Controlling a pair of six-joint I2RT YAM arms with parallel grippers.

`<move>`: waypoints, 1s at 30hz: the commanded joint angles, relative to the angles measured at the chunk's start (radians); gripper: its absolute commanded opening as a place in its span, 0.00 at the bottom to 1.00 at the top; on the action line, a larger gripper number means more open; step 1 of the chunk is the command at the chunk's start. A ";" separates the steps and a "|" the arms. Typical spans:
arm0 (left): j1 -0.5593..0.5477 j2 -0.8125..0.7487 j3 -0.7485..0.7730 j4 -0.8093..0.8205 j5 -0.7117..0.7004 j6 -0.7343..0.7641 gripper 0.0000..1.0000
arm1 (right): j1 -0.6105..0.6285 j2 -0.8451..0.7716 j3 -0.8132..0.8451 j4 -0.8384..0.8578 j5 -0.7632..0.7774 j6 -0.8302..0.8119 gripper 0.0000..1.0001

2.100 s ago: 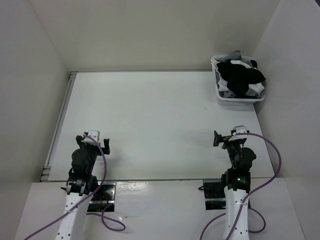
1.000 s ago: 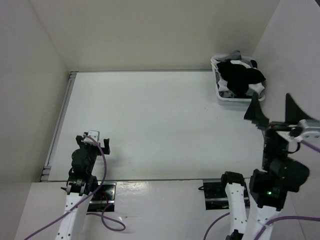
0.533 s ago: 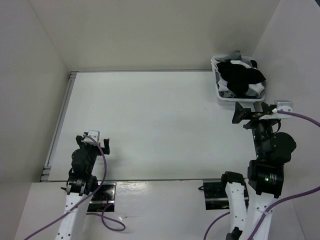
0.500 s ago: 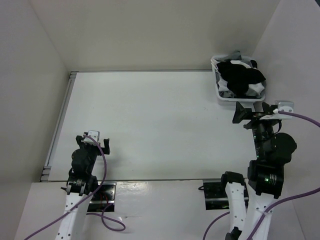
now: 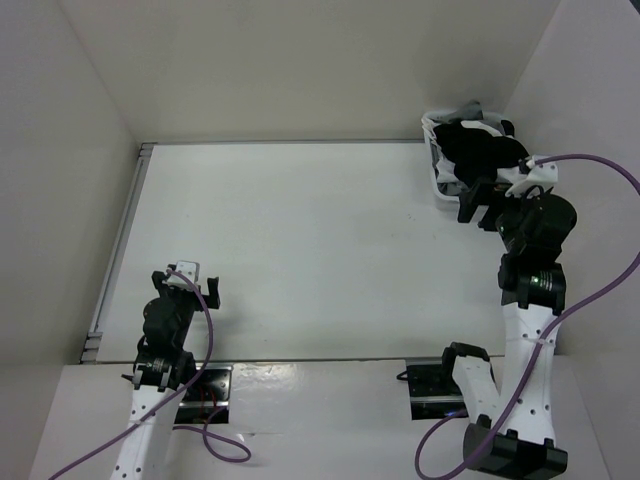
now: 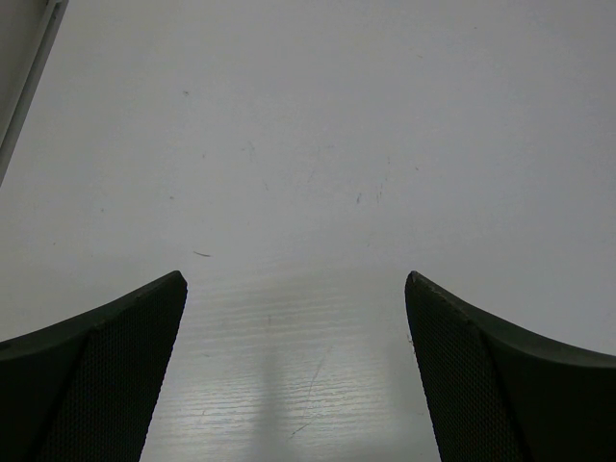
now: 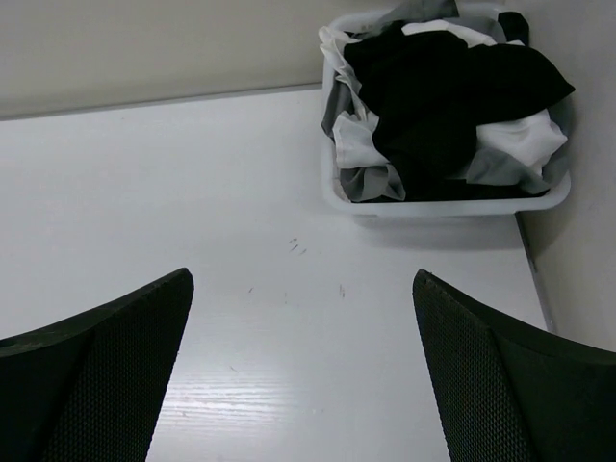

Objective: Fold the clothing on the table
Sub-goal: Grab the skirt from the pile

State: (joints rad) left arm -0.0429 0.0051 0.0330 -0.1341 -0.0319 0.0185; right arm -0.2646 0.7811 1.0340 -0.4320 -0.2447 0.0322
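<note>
Black clothing [image 7: 452,96] lies farthest from us. Starting near, our left gripper [image 5: 190,284] hangs with its jaws spread wide over the table [image 5: 320,240], by its near left corner. Farther on, our right gripper [image 7: 299,279] is just as wide and holds nothing, just short of the basket [image 7: 443,207] in the far right corner. There the clothing is heaped on a white garment [image 7: 510,140] and grey cloth [image 7: 371,183].

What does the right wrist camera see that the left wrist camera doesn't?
Only the right wrist view: the basket holding black clothing among white and grey garments. Only the left wrist view: the rail at the left edge. Both: the white table, and open dark fingers, of the right gripper and the left gripper.
</note>
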 commanded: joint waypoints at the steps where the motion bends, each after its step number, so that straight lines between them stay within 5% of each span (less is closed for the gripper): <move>1: -0.002 -0.132 -0.030 0.036 -0.002 -0.012 1.00 | -0.007 -0.013 0.034 0.001 -0.021 -0.023 0.98; 6: -0.002 -0.132 0.043 0.057 0.122 0.090 1.00 | -0.007 0.007 0.034 -0.031 -0.030 -0.067 0.98; 8: -0.002 -0.123 0.154 0.120 0.028 -0.038 1.00 | -0.007 0.017 0.046 -0.044 -0.040 -0.077 0.98; 14: -0.002 0.028 0.547 0.228 -0.048 0.014 1.00 | 0.002 0.050 0.103 -0.062 -0.051 -0.086 0.98; 21: 0.029 0.355 0.953 -0.013 -0.212 -0.115 1.00 | 0.070 0.135 0.178 -0.062 0.005 -0.077 0.98; 24: 0.029 0.530 1.135 -0.220 -0.198 0.010 1.00 | 0.119 0.176 0.202 -0.050 0.071 -0.068 0.98; 27: 0.029 0.759 1.234 -0.427 -0.172 0.046 1.00 | 0.128 0.214 0.215 -0.030 0.093 -0.068 0.98; 30: 0.038 0.849 1.208 -0.427 -0.193 -0.075 1.00 | 0.128 0.259 0.262 -0.046 0.105 -0.068 0.98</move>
State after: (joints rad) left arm -0.0170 0.7628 1.2709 -0.3710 -0.1963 0.0158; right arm -0.1432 1.0092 1.2144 -0.4961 -0.1856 -0.0418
